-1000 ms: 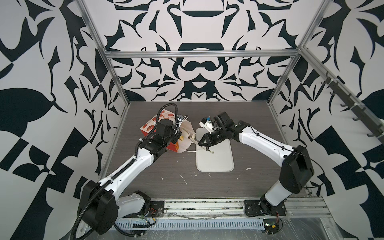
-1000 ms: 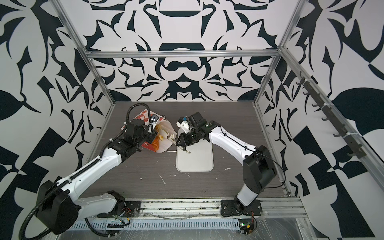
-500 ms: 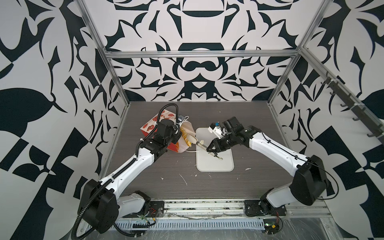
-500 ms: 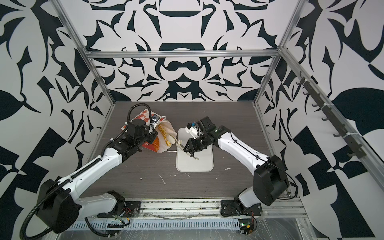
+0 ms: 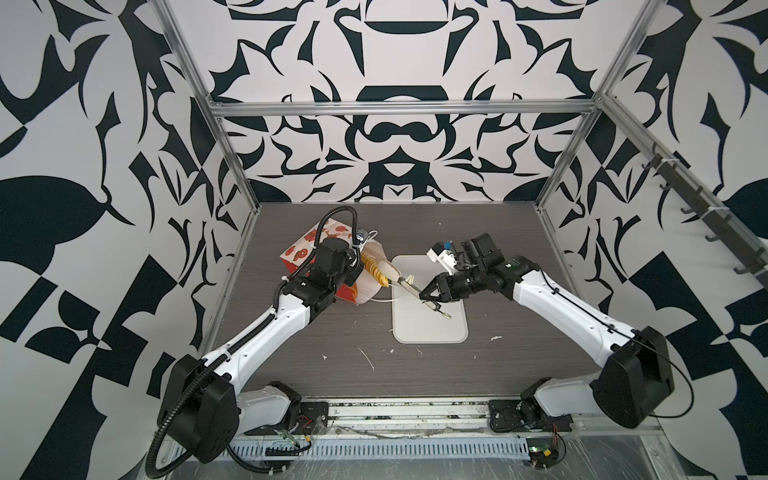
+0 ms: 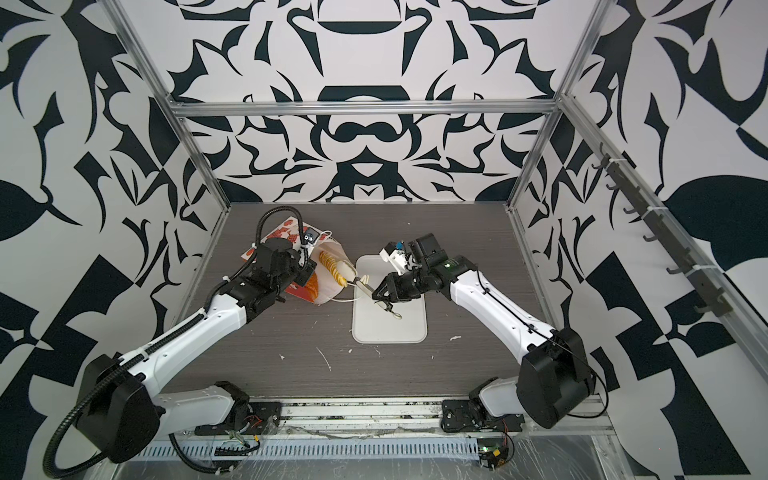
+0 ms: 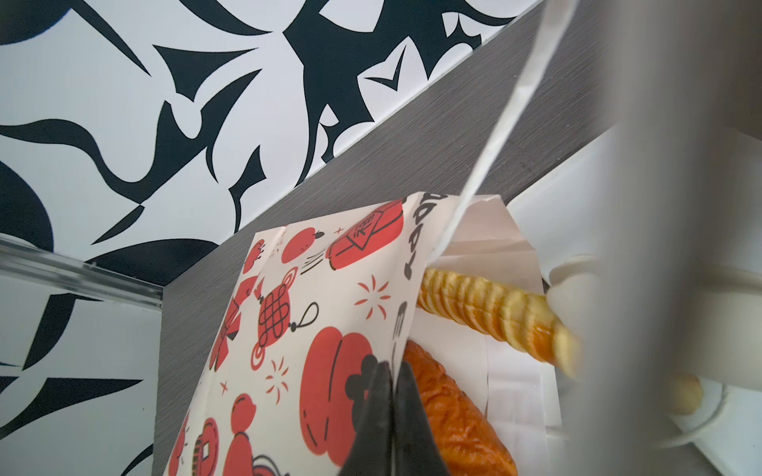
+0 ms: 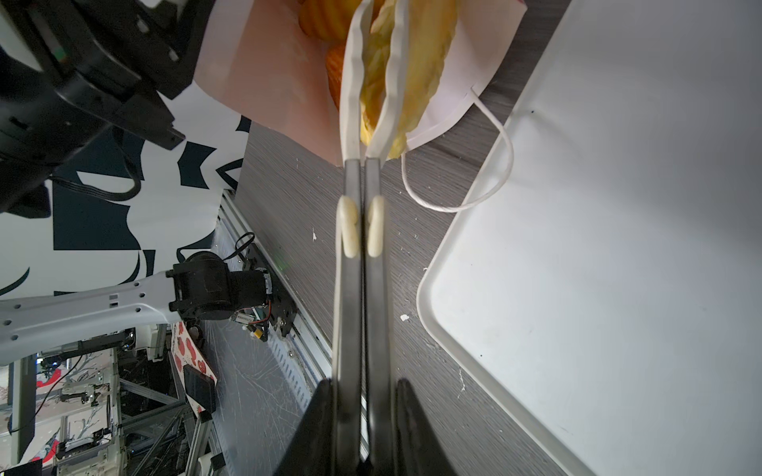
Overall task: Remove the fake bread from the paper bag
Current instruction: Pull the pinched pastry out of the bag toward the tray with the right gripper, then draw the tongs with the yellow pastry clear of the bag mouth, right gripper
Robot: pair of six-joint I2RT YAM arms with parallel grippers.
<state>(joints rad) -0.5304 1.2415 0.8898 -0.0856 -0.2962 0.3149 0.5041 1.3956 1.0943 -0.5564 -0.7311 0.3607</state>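
Plainly, on the dark wood-grain table (image 5: 332, 332), beside the white rectangular plastic tray (image 8: 618, 247), the red-and-white printed paper bag (image 7: 321, 288) lay on its side. Its glossy golden ridged bread stick (image 7: 486, 309), partly out, might slip from the white-tipped metal tongs (image 8: 350, 288). The left tool (image 7: 391, 371) was pinched shut on the bag's edge, and the right tool (image 8: 363, 385) squeezed the tongs closed.
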